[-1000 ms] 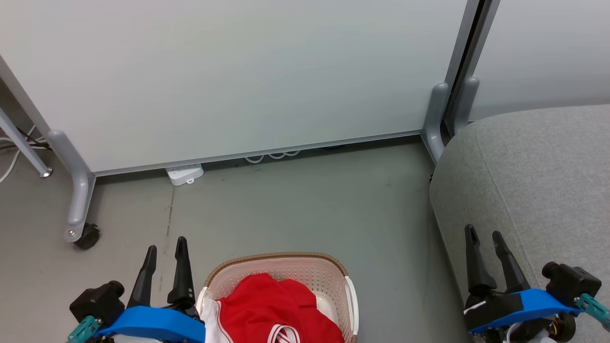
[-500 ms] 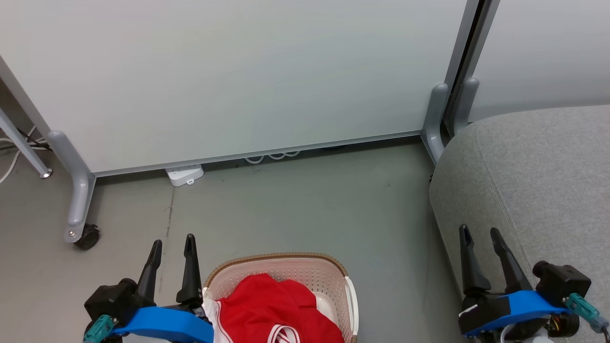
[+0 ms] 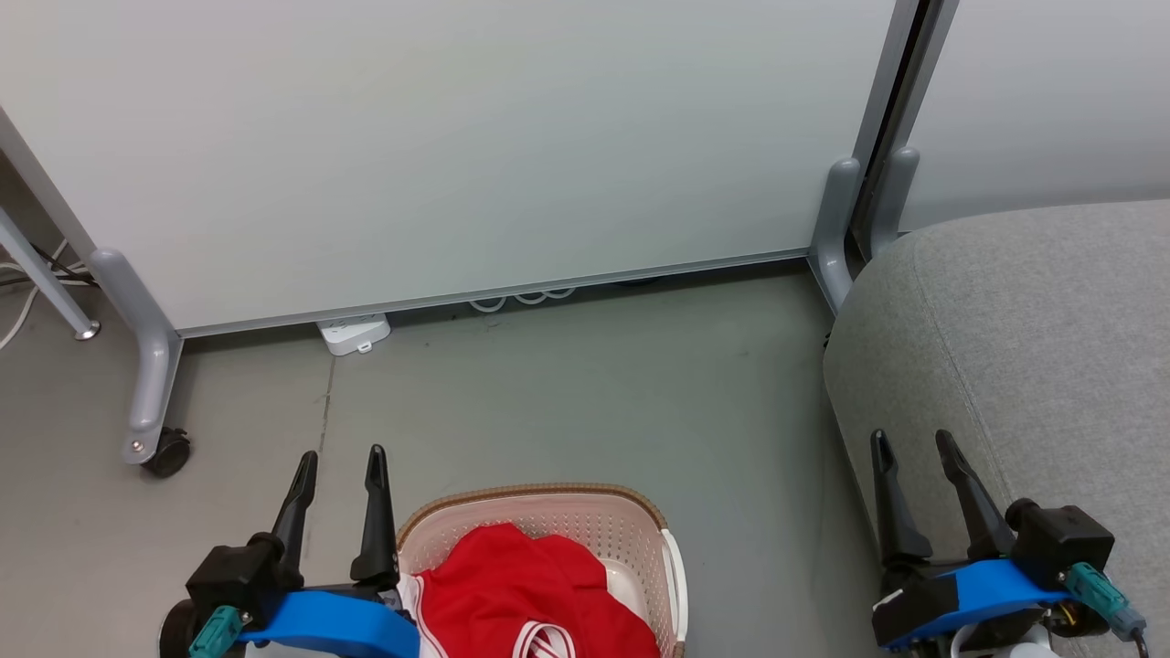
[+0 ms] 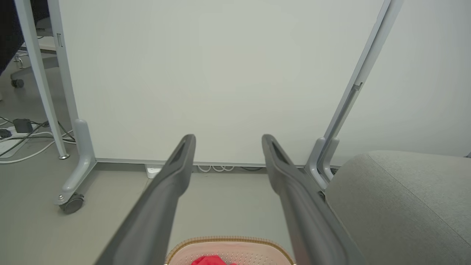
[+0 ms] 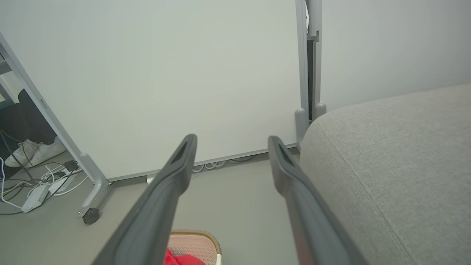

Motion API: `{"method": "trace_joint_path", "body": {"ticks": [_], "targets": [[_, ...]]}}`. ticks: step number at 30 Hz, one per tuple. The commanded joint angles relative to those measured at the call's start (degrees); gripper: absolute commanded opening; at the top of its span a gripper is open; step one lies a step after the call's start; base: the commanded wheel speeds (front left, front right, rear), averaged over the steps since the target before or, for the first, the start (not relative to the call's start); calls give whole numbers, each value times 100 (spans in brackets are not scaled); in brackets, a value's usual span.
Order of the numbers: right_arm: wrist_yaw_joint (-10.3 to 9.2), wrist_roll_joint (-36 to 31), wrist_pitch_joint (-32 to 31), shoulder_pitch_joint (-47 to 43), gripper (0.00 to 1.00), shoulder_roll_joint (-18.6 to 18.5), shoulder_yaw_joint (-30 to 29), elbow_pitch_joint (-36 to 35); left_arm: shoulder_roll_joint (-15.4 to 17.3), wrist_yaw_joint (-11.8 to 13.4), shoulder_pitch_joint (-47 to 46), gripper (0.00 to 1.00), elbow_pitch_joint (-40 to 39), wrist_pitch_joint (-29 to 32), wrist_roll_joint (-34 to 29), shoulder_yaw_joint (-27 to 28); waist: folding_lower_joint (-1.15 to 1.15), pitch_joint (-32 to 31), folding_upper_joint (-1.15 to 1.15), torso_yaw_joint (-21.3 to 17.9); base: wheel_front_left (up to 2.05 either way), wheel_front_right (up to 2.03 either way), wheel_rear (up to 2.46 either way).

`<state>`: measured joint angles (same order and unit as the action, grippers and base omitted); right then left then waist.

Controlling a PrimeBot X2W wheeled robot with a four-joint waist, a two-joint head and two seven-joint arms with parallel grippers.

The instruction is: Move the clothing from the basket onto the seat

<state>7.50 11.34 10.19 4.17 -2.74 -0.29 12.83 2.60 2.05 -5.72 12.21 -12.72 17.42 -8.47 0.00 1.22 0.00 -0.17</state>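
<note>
The cream basket [image 3: 585,504] with its brown rim stands on the floor at the bottom middle of the head view, with red clothing [image 3: 526,589] with white trim heaped inside. The basket rim [image 4: 228,241] and a bit of red cloth [image 4: 209,260] also show in the left wrist view, and the basket [image 5: 197,241] in the right wrist view. My left gripper [image 3: 340,457] is open just left of the basket, above the floor. My right gripper [image 3: 911,439] is open over the front left edge of the grey seat [image 3: 1033,338]. Both hold nothing.
Pale partition panels [image 3: 457,137] on grey wheeled feet [image 3: 146,402] stand behind the basket. A white power strip [image 3: 355,334] and cables lie at the panel's base. Bare grey floor [image 3: 594,393] lies between basket, panel and seat. A person's white shoes [image 5: 35,151] show beyond the left panel.
My left gripper has shifted right and forward, closer to the basket's left side. My right gripper has shifted a little left and forward. The basket and clothing have not moved.
</note>
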Motion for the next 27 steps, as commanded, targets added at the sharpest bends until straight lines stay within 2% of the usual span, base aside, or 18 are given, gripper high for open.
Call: {"method": "trace_joint_path", "body": {"ticks": [1, 21, 27], "targets": [[-2, -180, 66, 82, 100, -22, 17, -41, 40, 27, -79, 100, -28, -59, -151, -27, 0, 2, 0, -2, 0, 0, 0], [-2, -959, 238, 82, 100, -22, 58, -41, 43, 92, -93, 100, 55, -266, -803, -127, 0, 15, 0, -6, 0, 0, 0], [-2, -911, 239, 82, 100, -21, 59, -44, 42, 92, -102, 100, 72, -256, -773, -118, 0, 19, 0, -6, 0, 0, 0]]}}
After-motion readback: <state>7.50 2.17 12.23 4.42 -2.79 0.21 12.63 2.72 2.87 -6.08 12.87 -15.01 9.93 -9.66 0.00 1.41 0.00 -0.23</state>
